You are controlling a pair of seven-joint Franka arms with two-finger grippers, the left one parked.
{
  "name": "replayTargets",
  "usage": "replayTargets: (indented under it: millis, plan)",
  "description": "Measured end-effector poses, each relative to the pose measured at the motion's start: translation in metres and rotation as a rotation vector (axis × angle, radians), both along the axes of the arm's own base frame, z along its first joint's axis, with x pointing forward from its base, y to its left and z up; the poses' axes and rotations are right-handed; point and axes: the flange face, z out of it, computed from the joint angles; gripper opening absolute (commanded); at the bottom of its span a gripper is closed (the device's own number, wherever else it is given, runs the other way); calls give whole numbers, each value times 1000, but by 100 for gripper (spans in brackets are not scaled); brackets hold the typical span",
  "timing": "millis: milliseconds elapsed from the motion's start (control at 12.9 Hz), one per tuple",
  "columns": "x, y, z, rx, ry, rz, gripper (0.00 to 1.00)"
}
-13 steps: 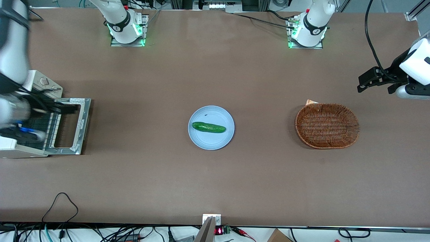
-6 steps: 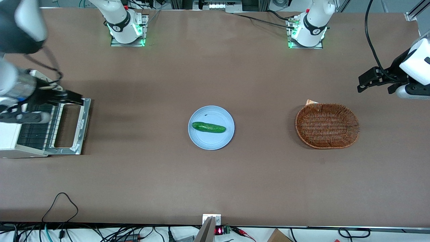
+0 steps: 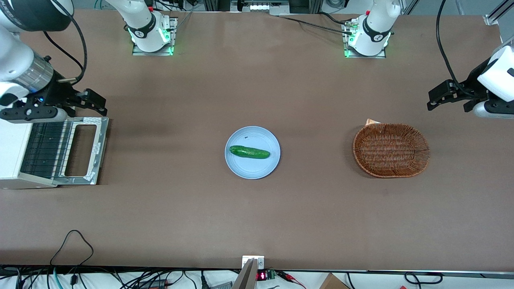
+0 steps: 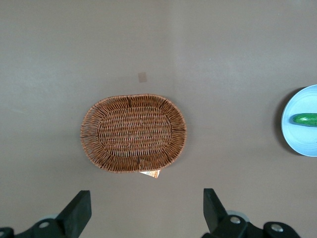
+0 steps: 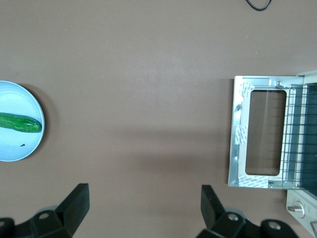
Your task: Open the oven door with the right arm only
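The white toaster oven (image 3: 10, 152) stands at the working arm's end of the table. Its oven door (image 3: 101, 148) lies folded down flat on the table in front of it, shiny inner face up, with the wire rack (image 3: 44, 148) showing in the opening. The right arm (image 3: 24, 76) reaches over the oven's corner farther from the front camera. Its gripper (image 3: 98, 103) hangs open and holds nothing, above the table just off the door's edge, apart from it. In the right wrist view the gripper (image 5: 142, 193) is open over bare table, and the oven door (image 5: 237, 114) lies off to one side.
A light blue plate (image 3: 241, 170) with a cucumber (image 3: 249, 152) sits mid-table. A wicker basket (image 3: 391, 127) lies toward the parked arm's end. A black cable loop (image 3: 72, 241) lies near the table's front edge.
The right arm has lifted off the oven's open front and swung away from the front camera, off the door. The door has stayed flat and open throughout.
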Motion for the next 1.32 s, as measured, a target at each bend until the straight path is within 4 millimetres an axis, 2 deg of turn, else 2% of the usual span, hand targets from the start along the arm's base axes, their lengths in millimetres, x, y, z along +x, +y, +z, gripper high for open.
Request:
replayTargets:
  millis: [310,619,1315]
  plan:
    - [1,-14,-9,21,29,-32,100]
    - [2,-29,-9,35,33,-63,100]
    - [0,-30,-10,36,46,-65,100]
